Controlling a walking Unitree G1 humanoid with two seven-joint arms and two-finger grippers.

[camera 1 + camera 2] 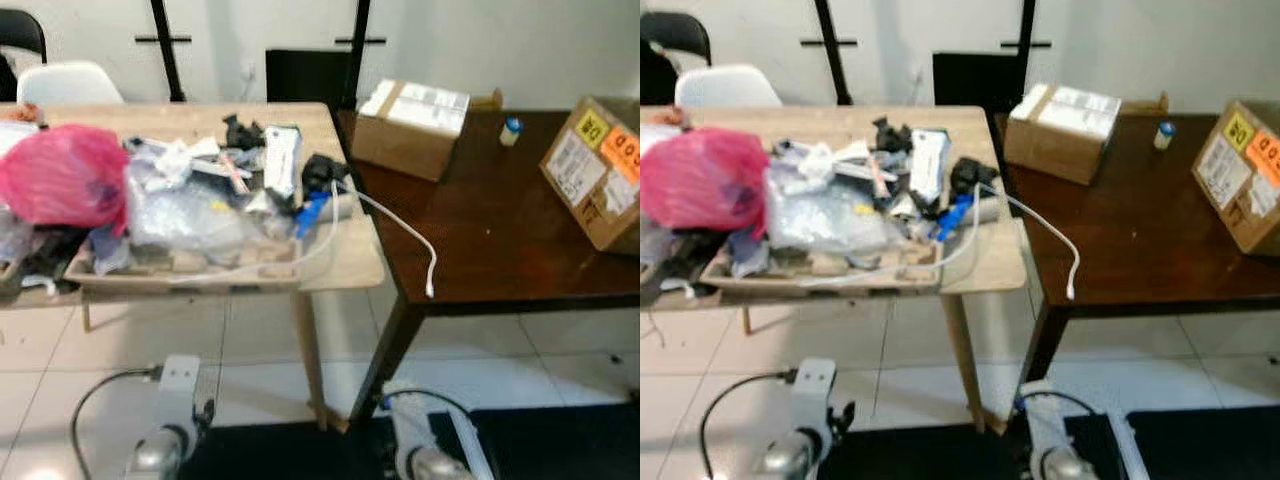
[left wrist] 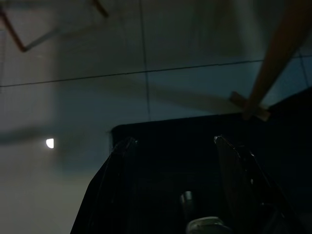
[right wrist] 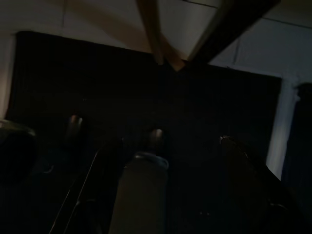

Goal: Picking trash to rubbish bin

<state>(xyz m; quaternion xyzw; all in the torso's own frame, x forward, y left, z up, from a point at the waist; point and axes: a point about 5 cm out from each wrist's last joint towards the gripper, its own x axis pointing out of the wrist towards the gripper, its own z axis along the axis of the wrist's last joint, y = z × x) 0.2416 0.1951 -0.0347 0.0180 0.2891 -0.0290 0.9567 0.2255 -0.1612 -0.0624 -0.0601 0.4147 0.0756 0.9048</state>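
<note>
the left gripper point(image 2: 170, 165) is hung low over the tiled floor with its fingers spread and nothing between them, and the right gripper point(image 3: 165, 165) is parted and empty too, so nothing's been picked yet by the look of it. the trash is piled across the pale wooden table: crinkly clear plastic point(image 1: 185, 215), a soft pink bag point(image 1: 60, 175), a limp white cable point(image 1: 400, 225) draped onto the glossy dark table point(image 1: 490, 240).

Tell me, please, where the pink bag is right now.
In the head views the pink bag lies on the left end of the light wooden table, beside the clear plastic wrap and the rest of the trash pile.
</note>
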